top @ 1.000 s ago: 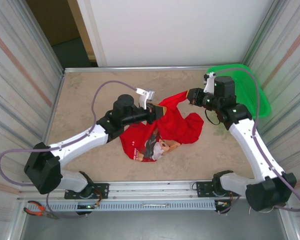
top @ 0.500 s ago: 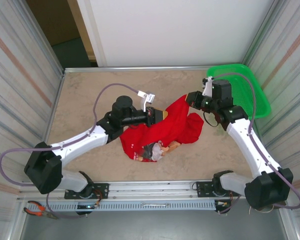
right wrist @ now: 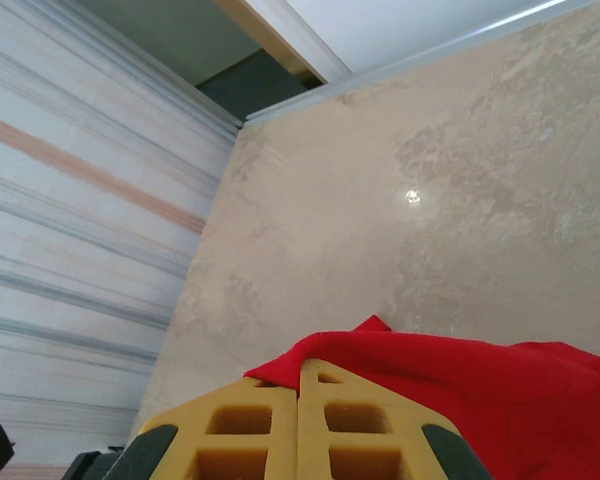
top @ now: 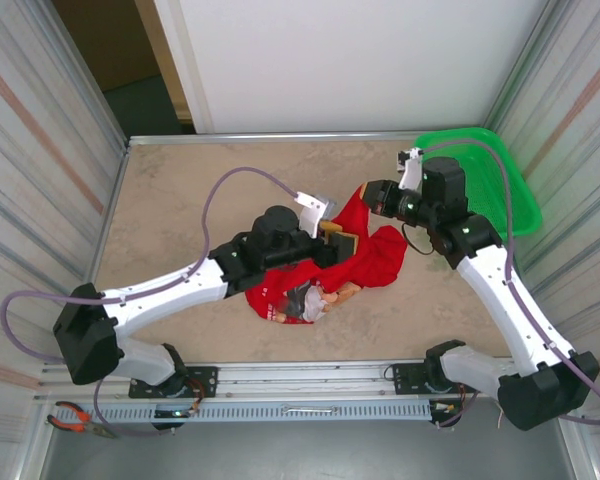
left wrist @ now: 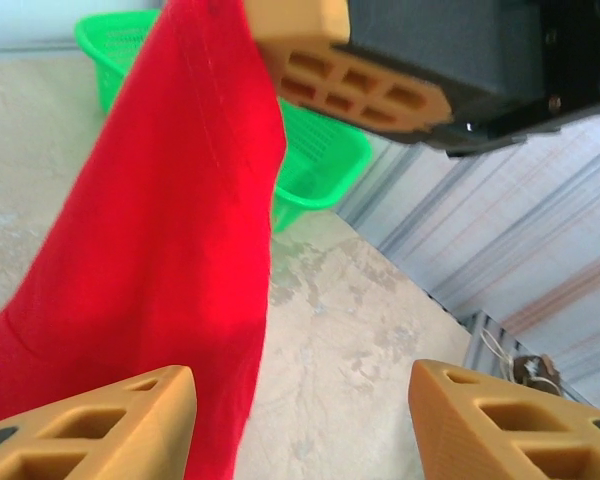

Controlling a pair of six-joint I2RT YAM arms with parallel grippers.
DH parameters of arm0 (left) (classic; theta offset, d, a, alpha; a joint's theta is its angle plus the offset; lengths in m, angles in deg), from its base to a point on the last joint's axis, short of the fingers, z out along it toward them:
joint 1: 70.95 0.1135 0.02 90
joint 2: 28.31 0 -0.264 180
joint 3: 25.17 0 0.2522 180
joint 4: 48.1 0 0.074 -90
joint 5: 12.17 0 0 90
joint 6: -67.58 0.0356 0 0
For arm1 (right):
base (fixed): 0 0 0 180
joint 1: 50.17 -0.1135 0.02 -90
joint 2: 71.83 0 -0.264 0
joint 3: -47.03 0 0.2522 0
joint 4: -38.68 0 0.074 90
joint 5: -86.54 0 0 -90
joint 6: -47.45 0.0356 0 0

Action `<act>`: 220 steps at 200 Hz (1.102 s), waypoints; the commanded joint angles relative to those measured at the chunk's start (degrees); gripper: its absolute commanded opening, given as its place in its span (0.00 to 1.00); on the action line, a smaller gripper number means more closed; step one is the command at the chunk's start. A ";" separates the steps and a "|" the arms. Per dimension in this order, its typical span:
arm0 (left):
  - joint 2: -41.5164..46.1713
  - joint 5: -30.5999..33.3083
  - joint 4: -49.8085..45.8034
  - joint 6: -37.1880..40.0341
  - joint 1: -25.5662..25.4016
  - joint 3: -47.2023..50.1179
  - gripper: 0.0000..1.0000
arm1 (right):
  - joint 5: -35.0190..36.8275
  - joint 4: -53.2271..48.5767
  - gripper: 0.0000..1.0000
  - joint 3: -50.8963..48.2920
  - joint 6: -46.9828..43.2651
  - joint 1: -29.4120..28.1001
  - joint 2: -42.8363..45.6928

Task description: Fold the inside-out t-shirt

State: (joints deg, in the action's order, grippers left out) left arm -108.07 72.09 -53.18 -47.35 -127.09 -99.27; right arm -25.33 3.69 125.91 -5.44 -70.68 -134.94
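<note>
The inside-out t-shirt (top: 365, 255) is bright red and lies bunched at mid-table, its cartoon print (top: 320, 297) facing up at the front. One corner is lifted by my right gripper (top: 368, 196), which is shut on the cloth. In the right wrist view the gripper (right wrist: 298, 425) pinches a red fold (right wrist: 460, 385) between closed fingers. My left gripper (top: 340, 241) hovers over the shirt's middle, open. In the left wrist view its gripper (left wrist: 300, 420) has bare table in the gap. The hanging shirt (left wrist: 160, 260) runs beside its left finger, up to the right gripper's fingers (left wrist: 310, 55).
A green mesh basket (top: 500, 185) sits at the back right corner, behind the right arm; it also shows beyond the cloth as the basket (left wrist: 320, 165). Corrugated walls close in both sides. Bare table (top: 170, 190) lies to the back left.
My left gripper has opened, let go of the shirt and moved right over its middle. The right gripper stays shut on the lifted corner, shifted slightly left.
</note>
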 commanded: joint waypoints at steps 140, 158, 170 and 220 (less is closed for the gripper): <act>-0.16 -12.06 10.25 -5.36 8.88 7.43 0.00 | 12.65 -2.21 0.00 -0.90 -3.22 -0.83 -1.95; 0.86 -24.53 18.08 -10.63 13.51 10.32 0.00 | 13.73 -1.00 0.00 -2.47 -3.26 0.13 -4.72; 0.61 -30.80 23.78 -15.38 16.15 11.83 0.00 | 12.63 -0.14 0.00 -3.14 -3.26 1.03 -6.77; 0.41 -36.08 26.04 -17.32 18.96 11.66 0.00 | 8.68 -3.04 0.50 -3.42 -3.50 1.02 -4.34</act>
State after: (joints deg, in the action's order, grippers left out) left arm -109.04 42.54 -31.04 -63.04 -108.14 -87.01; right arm -16.79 1.55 123.00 -7.76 -69.52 -144.06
